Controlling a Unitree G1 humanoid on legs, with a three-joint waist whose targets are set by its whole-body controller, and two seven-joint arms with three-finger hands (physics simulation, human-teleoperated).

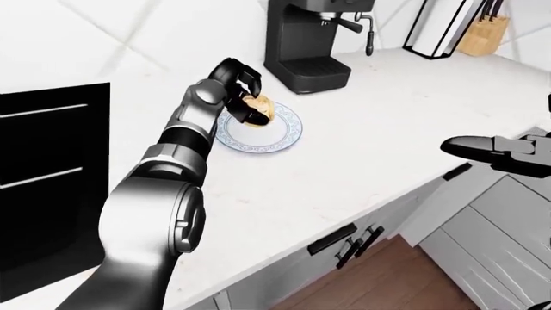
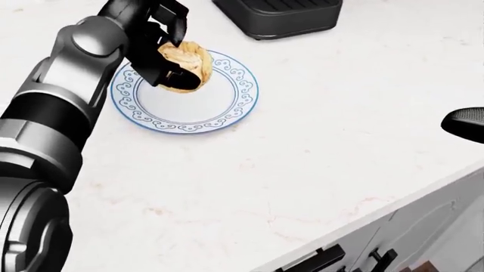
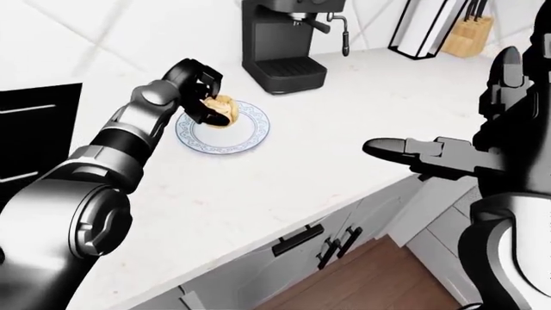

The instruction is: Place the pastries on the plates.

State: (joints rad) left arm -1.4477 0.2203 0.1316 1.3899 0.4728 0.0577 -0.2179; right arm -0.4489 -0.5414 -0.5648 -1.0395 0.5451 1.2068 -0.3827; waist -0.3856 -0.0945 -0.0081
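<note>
A golden pastry [image 2: 185, 63] hangs over the upper middle part of a white plate [image 2: 227, 107] with a blue scroll rim, on the white counter. My left hand [image 2: 168, 54] is shut on the pastry, its black fingers [image 2: 175, 16] curled over the top and side. Whether the pastry touches the plate I cannot tell. My right hand [image 3: 398, 150] floats out at the right of the right-eye view, fingers stretched flat, holding nothing, well away from the plate. In the head view only its dark tip [image 2: 465, 123] shows at the right edge.
A black espresso machine [image 1: 303, 39] stands just above the plate. A knife block [image 1: 480, 31] and a black-framed rack [image 1: 441, 27] sit at the top right. The counter edge [image 2: 393, 212] runs diagonally at lower right, with grey drawers [image 1: 344, 242] below. A black appliance [image 1: 47, 174] fills the left.
</note>
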